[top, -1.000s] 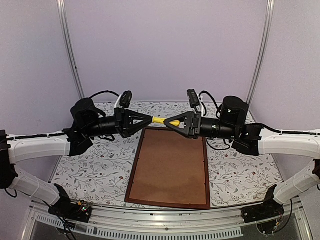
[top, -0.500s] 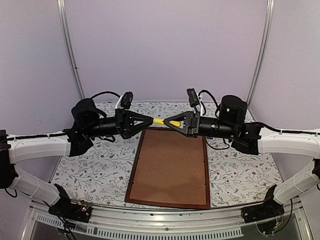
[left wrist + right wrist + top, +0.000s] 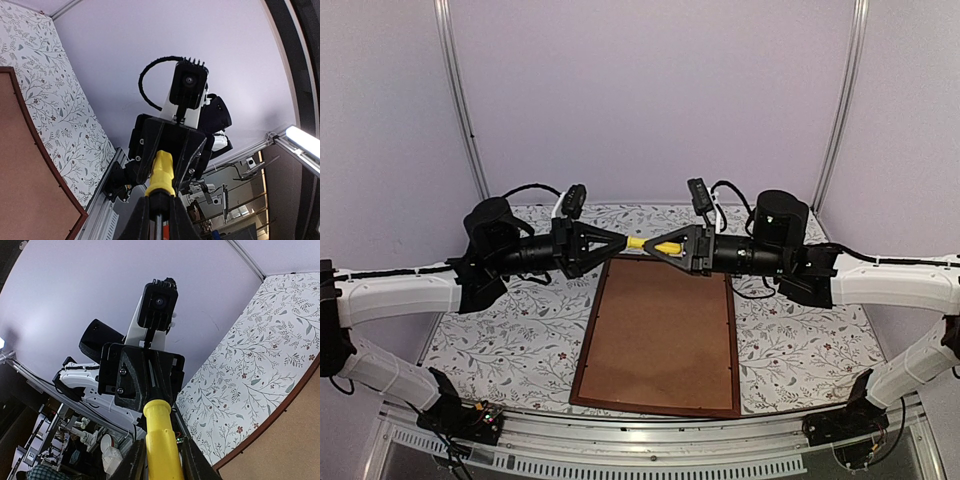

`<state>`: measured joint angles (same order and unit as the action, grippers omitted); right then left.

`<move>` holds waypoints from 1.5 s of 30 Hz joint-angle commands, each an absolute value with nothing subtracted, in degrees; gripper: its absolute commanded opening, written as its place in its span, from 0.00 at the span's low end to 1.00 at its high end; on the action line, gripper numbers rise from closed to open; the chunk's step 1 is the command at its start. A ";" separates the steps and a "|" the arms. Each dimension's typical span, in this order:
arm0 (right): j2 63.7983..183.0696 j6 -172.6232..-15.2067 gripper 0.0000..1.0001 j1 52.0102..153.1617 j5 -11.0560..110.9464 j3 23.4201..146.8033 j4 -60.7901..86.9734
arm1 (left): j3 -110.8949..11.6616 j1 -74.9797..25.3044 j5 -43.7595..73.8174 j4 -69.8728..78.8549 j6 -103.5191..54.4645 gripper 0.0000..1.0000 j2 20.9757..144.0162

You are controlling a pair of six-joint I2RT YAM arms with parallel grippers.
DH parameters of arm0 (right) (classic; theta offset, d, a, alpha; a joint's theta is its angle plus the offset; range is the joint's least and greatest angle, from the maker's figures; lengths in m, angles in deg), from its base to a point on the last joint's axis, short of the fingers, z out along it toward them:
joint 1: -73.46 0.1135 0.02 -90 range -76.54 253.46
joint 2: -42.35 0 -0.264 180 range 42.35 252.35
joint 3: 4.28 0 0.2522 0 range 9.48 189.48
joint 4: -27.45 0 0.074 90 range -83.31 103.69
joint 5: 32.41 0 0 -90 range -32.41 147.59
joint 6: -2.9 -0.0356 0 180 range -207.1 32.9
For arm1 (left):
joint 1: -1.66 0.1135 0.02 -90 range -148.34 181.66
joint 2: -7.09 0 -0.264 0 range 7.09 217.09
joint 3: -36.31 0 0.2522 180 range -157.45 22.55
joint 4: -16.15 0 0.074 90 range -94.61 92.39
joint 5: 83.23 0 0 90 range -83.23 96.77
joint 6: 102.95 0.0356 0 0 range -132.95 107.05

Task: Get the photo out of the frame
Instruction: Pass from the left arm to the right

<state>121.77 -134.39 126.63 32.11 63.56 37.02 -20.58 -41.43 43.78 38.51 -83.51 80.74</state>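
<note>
The large, thin rectangular frame of dark reddish-brown wood [image 3: 655,408] lies flat in the lower centre of the top view, on the white table cover printed with grey leafy sprigs [image 3: 510,340]. It is back side up, so a plain brown backing board [image 3: 663,335] fills the frame and the photo cannot be seen in any view.

Above the upper edge of the frame, the 2 arms reach in from the left and right sides of the picture and meet tip to tip. A slim tool with a yellow handle [image 3: 638,242] bridges them, clear of the table. The left gripper [image 3: 628,241] is pinched on the tool. In its own wrist view, its fingers [image 3: 142,220] press close around the dark end at the bottom centre. The right gripper [image 3: 665,247] has the yellow handle between its fingers [image 3: 136,460], which are still part open around it at the bottom centre of that view.

The frame's rim also shows in the lower left of the left wrist view [image 3: 37,145] and the lower right of the right wrist view [image 3: 270,425].
</note>
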 commanded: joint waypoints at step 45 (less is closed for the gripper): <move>118.66 -131.32 0.00 126.20 34.57 65.66 31.27 | -22.90 -42.03 41.04 30.05 -78.50 0.60 79.06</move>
